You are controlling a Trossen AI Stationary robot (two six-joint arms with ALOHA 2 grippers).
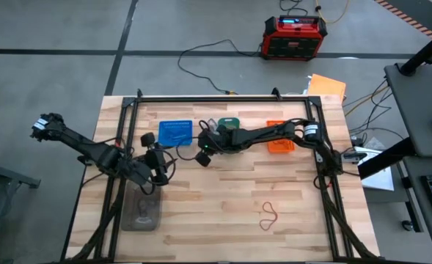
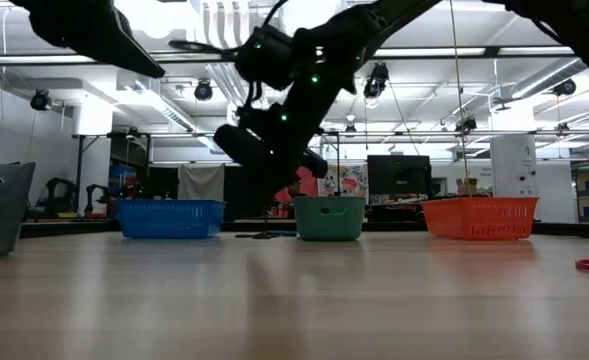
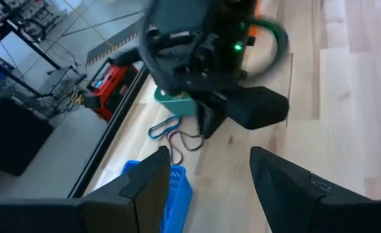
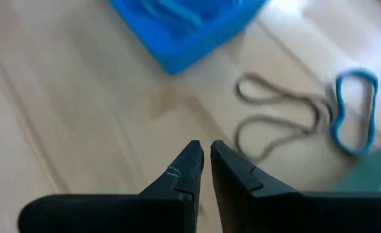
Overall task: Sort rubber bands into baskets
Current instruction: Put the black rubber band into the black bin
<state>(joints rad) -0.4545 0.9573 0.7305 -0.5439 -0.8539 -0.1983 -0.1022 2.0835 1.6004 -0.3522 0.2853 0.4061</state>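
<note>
Wooden plank bench (image 1: 223, 213) carries blue perforated plastic basket (image 1: 175, 132), teal one (image 1: 230, 122) and orange one (image 1: 279, 139) in a row at the far side. Right claw (image 4: 206, 155) pressed together, empty, hanging above grey-tan rubber band (image 4: 274, 126) and blue band (image 4: 353, 110) between blue and teal baskets. Left claw (image 3: 209, 168) spread, near blue basket. Red band (image 1: 269, 216) lies alone on near bench.

Blurred by motion: blue basket (image 4: 189, 29), cut off at frame edge; teal basket (image 3: 177, 102) mostly hidden behind right arm.
</note>
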